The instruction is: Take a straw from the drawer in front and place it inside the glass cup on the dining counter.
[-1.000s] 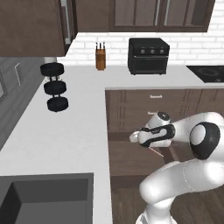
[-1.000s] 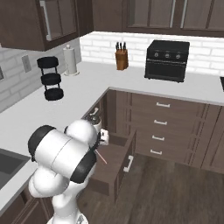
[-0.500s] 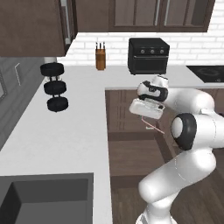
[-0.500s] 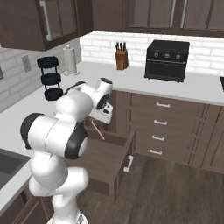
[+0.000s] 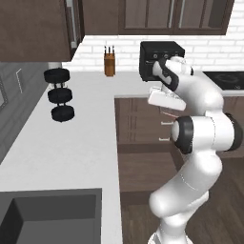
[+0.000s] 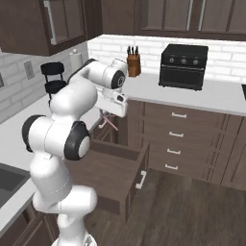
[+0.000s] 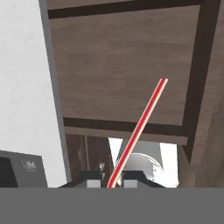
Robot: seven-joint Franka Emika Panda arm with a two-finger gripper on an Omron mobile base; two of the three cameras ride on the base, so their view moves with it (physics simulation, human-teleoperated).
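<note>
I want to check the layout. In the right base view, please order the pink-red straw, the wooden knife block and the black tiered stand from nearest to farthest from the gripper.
1. The thin pink-red straw, held in the shut gripper.
2. The brown wooden knife block, on the white counter behind the gripper, by the wall.
3. The black tiered stand, far along the counter, beyond the arm.

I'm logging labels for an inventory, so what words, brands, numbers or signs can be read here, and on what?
None can be read.
The black toaster oven bears only plain knobs, no legible marks.
The knife block is unmarked.
The straw in the pincer carries only stripes.
</note>
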